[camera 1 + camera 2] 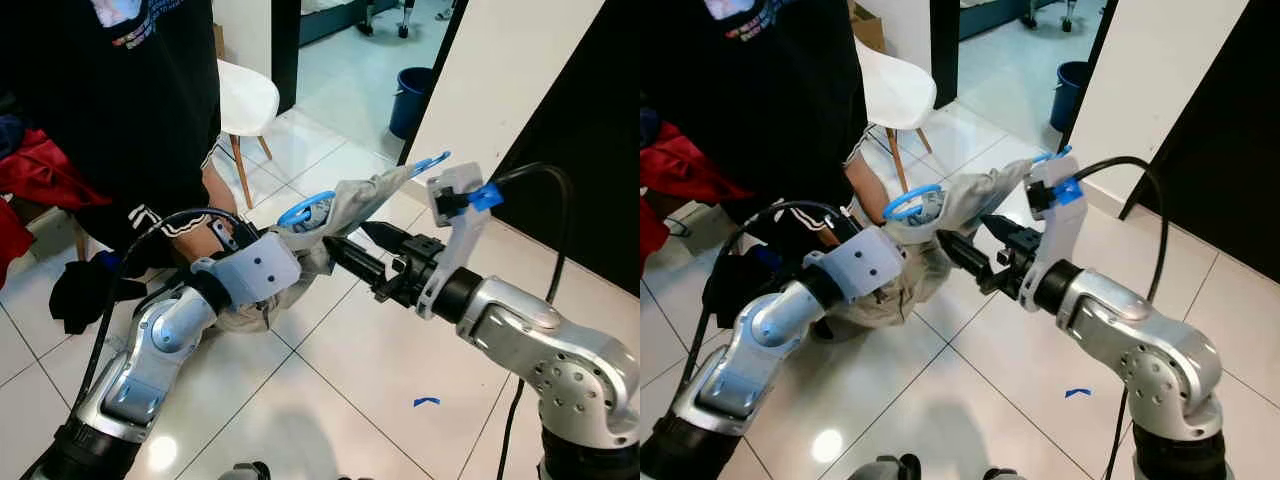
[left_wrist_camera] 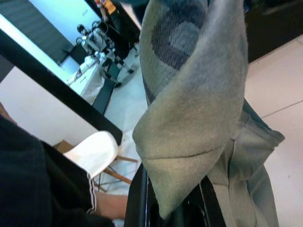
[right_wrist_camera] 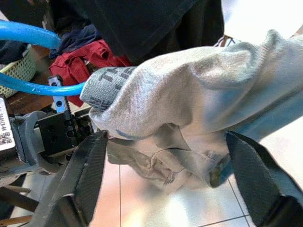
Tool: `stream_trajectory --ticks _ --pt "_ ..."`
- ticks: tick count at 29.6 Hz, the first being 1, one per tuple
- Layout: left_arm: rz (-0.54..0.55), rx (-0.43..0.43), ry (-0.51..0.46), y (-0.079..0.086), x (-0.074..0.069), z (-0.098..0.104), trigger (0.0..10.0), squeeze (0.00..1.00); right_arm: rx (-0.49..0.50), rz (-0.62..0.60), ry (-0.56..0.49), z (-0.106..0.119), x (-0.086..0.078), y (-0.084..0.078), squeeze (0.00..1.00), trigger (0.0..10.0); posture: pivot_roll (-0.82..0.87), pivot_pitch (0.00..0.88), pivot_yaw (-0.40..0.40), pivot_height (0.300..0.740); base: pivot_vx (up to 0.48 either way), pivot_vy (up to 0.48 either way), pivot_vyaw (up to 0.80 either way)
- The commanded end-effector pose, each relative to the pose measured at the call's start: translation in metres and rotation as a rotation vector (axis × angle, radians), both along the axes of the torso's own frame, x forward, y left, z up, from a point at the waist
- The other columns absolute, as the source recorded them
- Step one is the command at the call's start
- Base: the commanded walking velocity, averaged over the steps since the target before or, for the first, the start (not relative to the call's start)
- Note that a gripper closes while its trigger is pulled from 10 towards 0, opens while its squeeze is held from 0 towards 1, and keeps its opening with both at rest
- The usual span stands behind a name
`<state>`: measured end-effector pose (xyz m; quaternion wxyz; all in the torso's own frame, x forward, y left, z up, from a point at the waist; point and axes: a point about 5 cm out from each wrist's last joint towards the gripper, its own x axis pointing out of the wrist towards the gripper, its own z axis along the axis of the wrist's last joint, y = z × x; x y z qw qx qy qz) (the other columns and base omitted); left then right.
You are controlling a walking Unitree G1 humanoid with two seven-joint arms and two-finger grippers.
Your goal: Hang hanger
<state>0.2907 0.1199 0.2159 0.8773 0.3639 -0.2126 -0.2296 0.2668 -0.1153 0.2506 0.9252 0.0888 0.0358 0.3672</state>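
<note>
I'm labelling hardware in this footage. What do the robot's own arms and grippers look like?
Both arms are silver metal with rounded joint housings dotted with small holes. The left gripper sits behind a pale grey perforated wrist block; the right gripper has long black fingers, a black wrist and a white bracket carrying a camera with a blue plug. A black cable loops along each arm.

My arms are silver with round screw holes; a black cable loops off each forearm, the left gripper (image 1: 296,243) sits on a pale grey wrist block, the right gripper (image 1: 355,250) on a black wrist
</note>
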Motion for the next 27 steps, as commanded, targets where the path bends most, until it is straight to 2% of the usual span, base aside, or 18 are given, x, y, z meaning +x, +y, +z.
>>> stream_trajectory --ticks 1,8,9,11,12,16,24,25,26,27 --pt "-0.010 0.006 -0.005 -0.005 0.000 -0.002 10.0 0.00 0.011 -0.014 -0.007 0.001 0.004 0.001 1.00 10.0 0.06 0.181 -0.061 0.740 0.000 0.000 0.00" --pt "-0.016 0.003 -0.010 -0.006 -0.001 -0.001 10.0 0.00 0.071 -0.014 -0.026 0.007 0.006 0.002 1.00 10.0 0.06 0.181 -0.058 0.740 0.000 0.000 0.00" --pt "-0.016 0.002 -0.010 -0.007 0.000 -0.001 10.0 0.00 0.082 -0.023 -0.023 0.008 0.007 0.002 0.82 10.0 0.05 0.184 -0.056 0.740 0.000 0.000 0.00" --pt "-0.016 0.001 -0.011 -0.007 0.001 -0.001 10.0 0.00 0.090 -0.029 -0.021 0.009 0.008 0.001 0.82 10.0 0.05 0.184 -0.056 0.740 0.000 0.000 0.00" --pt "-0.018 -0.001 -0.011 -0.008 0.001 -0.001 10.0 0.00 0.096 -0.030 -0.019 0.009 0.008 0.001 0.00 10.0 0.05 0.186 -0.054 0.740 0.000 0.000 0.00" --pt "-0.020 -0.003 -0.013 -0.009 0.001 0.000 10.0 0.00 0.096 -0.032 -0.014 0.009 0.009 0.003 0.00 10.0 0.06 0.190 -0.053 0.740 0.000 0.000 0.00" --pt "-0.017 -0.011 -0.016 -0.010 0.003 0.003 10.0 0.00 0.024 -0.097 0.046 -0.004 0.016 0.005 0.00 10.0 0.07 0.203 -0.049 0.740 0.000 0.000 0.00" --pt "-0.015 -0.013 -0.019 -0.010 0.003 0.003 10.0 0.00 0.014 -0.112 0.057 -0.006 0.018 0.004 0.00 4.7 0.07 0.205 -0.050 0.740 0.000 0.000 0.00" --pt "-0.015 -0.013 -0.019 -0.010 0.003 0.003 10.0 0.00 0.014 -0.112 0.057 -0.006 0.018 0.004 0.00 4.7 0.07 0.205 -0.050 0.740 0.000 0.000 0.00" --pt "-0.012 -0.016 -0.020 -0.010 0.004 0.004 10.0 0.00 0.014 -0.139 0.069 -0.009 0.021 0.003 0.00 0.0 0.07 0.205 -0.051 0.740 0.000 0.000 0.00"
